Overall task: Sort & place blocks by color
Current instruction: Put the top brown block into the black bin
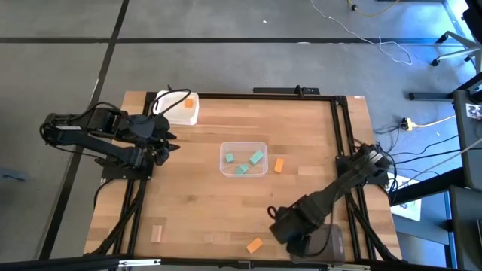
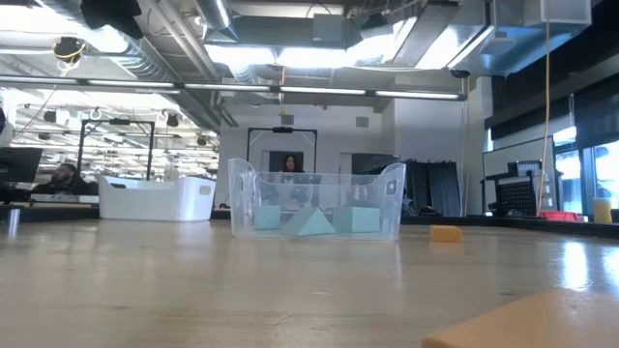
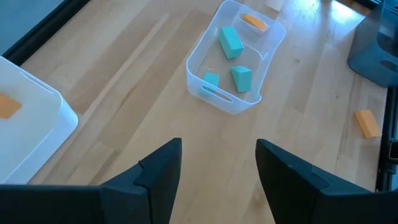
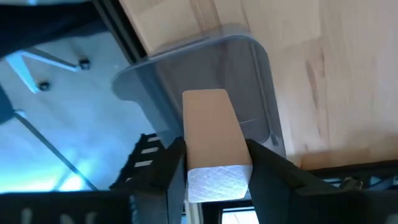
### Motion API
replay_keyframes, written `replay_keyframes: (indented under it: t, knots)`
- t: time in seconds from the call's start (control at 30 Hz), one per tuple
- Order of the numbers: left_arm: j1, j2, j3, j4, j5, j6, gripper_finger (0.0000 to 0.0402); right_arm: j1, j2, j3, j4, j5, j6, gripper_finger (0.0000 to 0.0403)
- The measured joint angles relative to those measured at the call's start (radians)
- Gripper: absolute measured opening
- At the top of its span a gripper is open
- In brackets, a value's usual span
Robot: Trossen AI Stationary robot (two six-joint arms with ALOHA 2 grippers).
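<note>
Between right end effector fingers: tan block

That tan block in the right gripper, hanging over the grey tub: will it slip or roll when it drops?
The tan block looks like stiff, squared wood with flat sides, so the right gripper probably holds it firmly. Its flat faces suggest it would land and settle rather than roll. The grey tub below has walls that would likely contain a small bounce.

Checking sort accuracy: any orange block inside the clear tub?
No. High view shows only teal blocks in the clear tub; the nearest orange block lies outside it.
</note>
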Motion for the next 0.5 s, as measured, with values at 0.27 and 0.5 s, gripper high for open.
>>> replay_keyframes:
  t: [0.27,0.5]
  knots:
    - [0.000,0.000,0.000,0.000,0.017,0.000,0.0198,0.004,0.090,-0.001,0.010,-0.008,-0.097,0.0134]
    - [0.000,0.000,0.000,0.001,0.049,-0.001,0.0198,0.004,0.141,-0.001,0.038,-0.005,-0.166,0.0135]
